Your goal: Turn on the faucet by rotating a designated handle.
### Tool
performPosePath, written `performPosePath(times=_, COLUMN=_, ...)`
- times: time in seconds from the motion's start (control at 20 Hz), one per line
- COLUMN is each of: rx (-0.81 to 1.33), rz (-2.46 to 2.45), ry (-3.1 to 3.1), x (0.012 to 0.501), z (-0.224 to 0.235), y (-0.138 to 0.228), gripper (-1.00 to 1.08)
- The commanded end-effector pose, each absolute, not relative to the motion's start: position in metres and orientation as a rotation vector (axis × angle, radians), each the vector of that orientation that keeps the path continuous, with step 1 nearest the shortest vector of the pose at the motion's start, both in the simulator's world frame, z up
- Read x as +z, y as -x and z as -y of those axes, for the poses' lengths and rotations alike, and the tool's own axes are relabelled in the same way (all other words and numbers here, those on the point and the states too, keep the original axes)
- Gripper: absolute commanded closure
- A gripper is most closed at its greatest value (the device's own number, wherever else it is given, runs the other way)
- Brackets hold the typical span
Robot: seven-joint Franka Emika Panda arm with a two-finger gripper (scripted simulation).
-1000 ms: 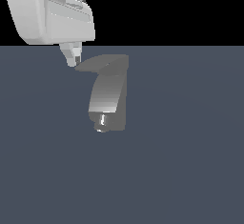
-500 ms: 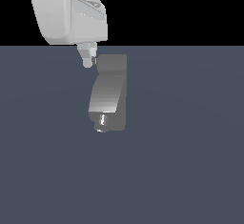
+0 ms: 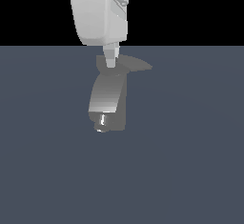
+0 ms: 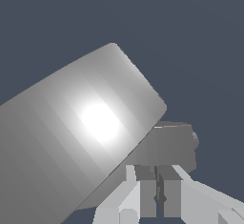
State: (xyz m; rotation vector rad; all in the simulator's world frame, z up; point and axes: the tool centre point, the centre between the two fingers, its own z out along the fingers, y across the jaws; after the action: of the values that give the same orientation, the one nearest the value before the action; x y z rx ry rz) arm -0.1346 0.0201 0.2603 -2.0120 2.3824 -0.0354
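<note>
The faucet (image 3: pixel 108 93) stands on the dark floor in the exterior view, its lighter curved spout ending in a shiny nozzle (image 3: pixel 101 121). On top lies the handle (image 3: pixel 137 65), a thin dark blade tapering toward the exterior view's right. My white gripper (image 3: pixel 110 62) hangs straight above the faucet, its fingers pressed together and their tips at the wide pivot end of the handle, with nothing held. In the wrist view the gripper (image 4: pixel 156 171) sits beside the big pale handle (image 4: pixel 90 127), against a darker grey part of the faucet (image 4: pixel 174 144).
A flat dark blue-grey floor (image 3: pixel 190 161) spreads around the faucet on all sides. Beyond its far edge the background is black.
My gripper has swept toward the exterior view's right, from beside the faucet's top to above it. The handle has swung with it, from pointing left to pointing right.
</note>
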Motion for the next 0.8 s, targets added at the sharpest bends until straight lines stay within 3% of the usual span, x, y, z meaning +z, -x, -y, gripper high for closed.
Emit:
performPosePath(times=0.0, rx=-0.034, rz=-2.383, ry=2.014, x=0.260, z=-0.016, y=0.133, gripper=1.08)
performPosePath(times=0.75, rx=-0.013, rz=-2.408, ry=2.006, x=0.253, z=0.050, y=0.102, gripper=1.08)
